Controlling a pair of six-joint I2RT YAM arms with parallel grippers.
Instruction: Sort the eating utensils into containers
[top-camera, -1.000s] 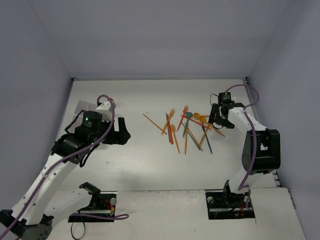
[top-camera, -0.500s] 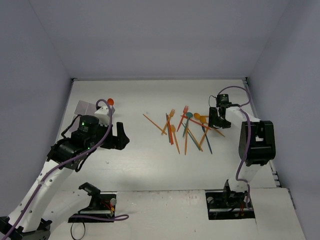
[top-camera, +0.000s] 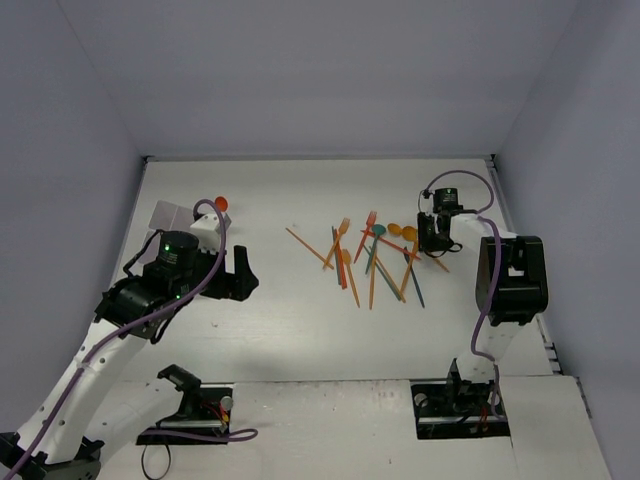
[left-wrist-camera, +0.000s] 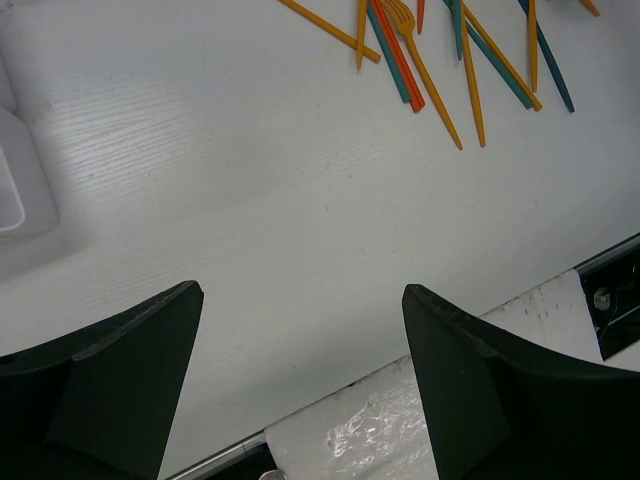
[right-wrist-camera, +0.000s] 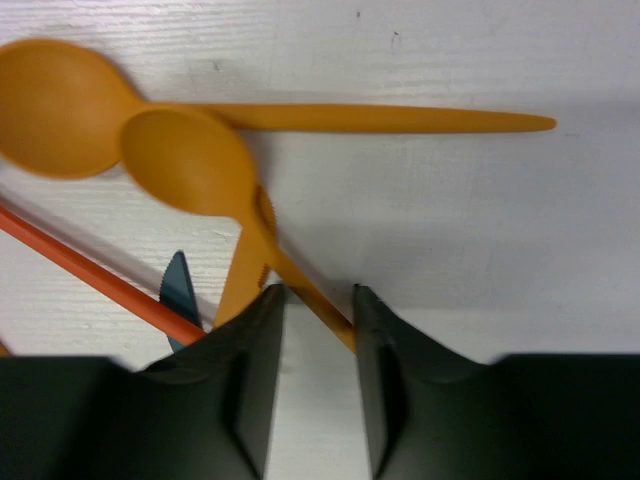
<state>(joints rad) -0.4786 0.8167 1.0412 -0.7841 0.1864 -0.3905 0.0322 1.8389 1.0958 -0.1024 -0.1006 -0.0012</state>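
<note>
A robotics lab test cell rather than a home or kitchen. A bare white table (top-camera: 300, 325) is boxed in on the left, right and far sides by plain pale grey walls (top-camera: 320, 80). Two white-and-black robot arms are bolted at the near edge, the left arm (top-camera: 100, 340) and the right arm (top-camera: 510, 285), each trailing a purple cable (top-camera: 487, 300). Coloured plastic utensils (top-camera: 372, 262) lie scattered mid-table. A small white box (top-camera: 170, 215) sits at the far left.
</note>
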